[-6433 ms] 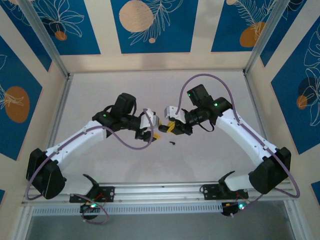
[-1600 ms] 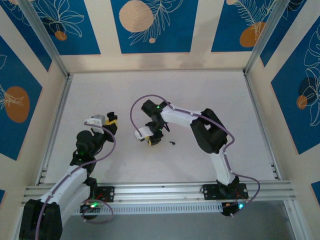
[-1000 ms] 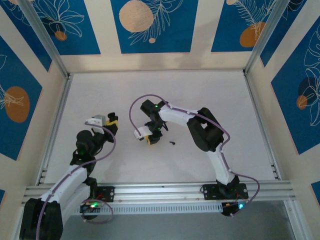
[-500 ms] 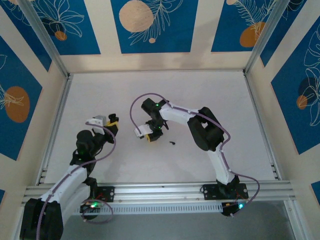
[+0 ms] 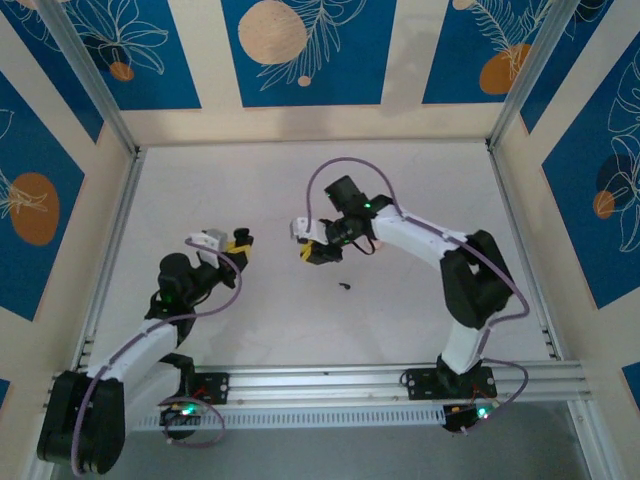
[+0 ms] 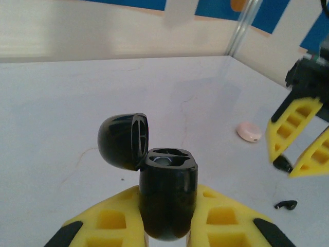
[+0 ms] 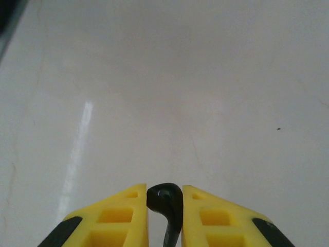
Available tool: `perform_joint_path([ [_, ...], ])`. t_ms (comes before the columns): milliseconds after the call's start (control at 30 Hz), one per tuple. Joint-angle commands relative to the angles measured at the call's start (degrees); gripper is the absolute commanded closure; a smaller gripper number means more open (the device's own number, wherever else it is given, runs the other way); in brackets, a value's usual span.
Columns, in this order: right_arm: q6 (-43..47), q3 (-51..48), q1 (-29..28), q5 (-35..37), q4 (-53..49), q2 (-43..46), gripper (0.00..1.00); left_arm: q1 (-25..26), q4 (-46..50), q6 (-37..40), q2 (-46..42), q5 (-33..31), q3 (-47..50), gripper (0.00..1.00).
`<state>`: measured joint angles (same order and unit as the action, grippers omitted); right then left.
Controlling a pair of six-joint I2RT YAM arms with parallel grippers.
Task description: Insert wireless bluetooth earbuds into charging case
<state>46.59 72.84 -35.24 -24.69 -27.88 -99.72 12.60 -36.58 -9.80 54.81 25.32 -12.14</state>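
The black charging case (image 6: 167,190) stands upright between my left gripper's (image 6: 167,218) yellow fingers, its lid (image 6: 123,140) flipped open to the left and its sockets showing. From above, the left gripper (image 5: 238,243) sits left of centre. My right gripper (image 7: 164,194) is shut on one small black earbud (image 7: 165,201), bud end up and stem pointing down. From above, the right gripper (image 5: 310,252) hangs near the table's middle, a short way right of the case. A second earbud (image 5: 345,286) lies loose on the white table, also seen as the earbud (image 6: 286,205) below the right gripper (image 6: 295,154).
A small pink oval object (image 6: 249,131) lies on the table beyond the case. Metal frame rails (image 5: 110,250) border the white table at left and right, with a rail (image 5: 320,380) along the near edge by the arm bases.
The right gripper closed on an earbud at the table and has lifted it, shifting right and back as the arm swung out. The left gripper, still holding the case, edged slightly right.
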Motion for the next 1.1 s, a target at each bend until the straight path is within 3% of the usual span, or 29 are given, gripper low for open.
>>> perform_joint_path([
  [0,-13.8,-6.1,2.4,-10.1,11.9,4.9,0.83,3.6,-8.6,3.4,3.4,2.4,-2.5,0.90],
  [200,-34.0,-17.7,8.6,-17.8,33.3,14.7,0.83,13.2,-15.7,8.1,12.8,0.5,-6.3,0.90],
  [433,-49.3,-26.6,12.1,-17.7,48.9,23.9,0.83,19.8,-28.6,6.8,24.9,-0.2,-11.1,0.90],
  [800,-55.8,-29.5,10.2,-14.2,58.0,27.1,0.82,24.2,-44.0,3.4,35.1,2.8,-15.5,0.89],
  [1067,-56.2,-29.5,8.1,-13.0,60.8,26.1,0.82,25.0,-44.0,4.0,34.5,3.5,-16.1,0.89],
])
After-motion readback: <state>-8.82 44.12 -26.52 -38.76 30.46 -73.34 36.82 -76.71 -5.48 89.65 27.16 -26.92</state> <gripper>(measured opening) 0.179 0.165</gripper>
